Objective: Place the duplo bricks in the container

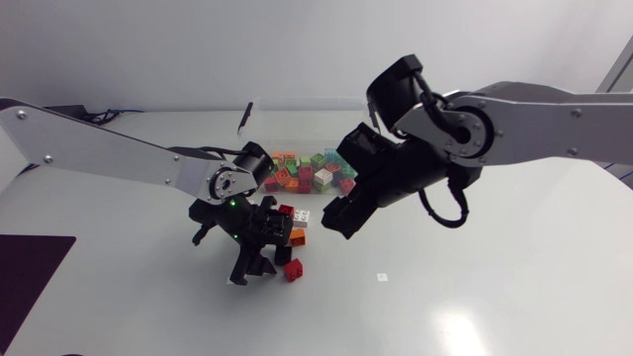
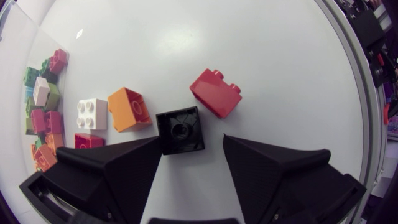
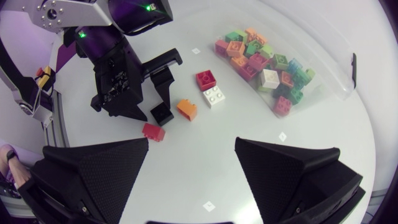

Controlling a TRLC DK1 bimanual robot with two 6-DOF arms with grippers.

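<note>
**Left gripper open around a black brick, right gripper wide above the table**

The left gripper [image 2: 193, 140] is low over the middle of the white table [image 1: 475, 297], its two wedge fingers moderately spread. A black square Duplo brick [image 2: 180, 124] lies hollow side up on the table between the fingertips. One finger [image 2: 146, 155] is at the brick's corner and the other stands clear of it, so the brick is not clamped.

Just ahead of the black brick lies a red two-stud plastic brick [image 2: 216, 93], tipped on its side. Beside the black brick, toward the container, are an orange plastic brick [image 2: 128, 109], a white four-stud brick [image 2: 92, 114] next to it, and a darker red brick [image 2: 89, 140].

The clear plastic container [image 3: 326, 78] sits toward the table's far edge, around the middle. It holds a heap of mixed coloured bricks [image 3: 264, 62]: pink, green, orange, white and teal.

The right gripper [image 3: 193, 152] hangs above the table to the right of the loose bricks. Its fingers are wide apart with nothing between them.
</note>
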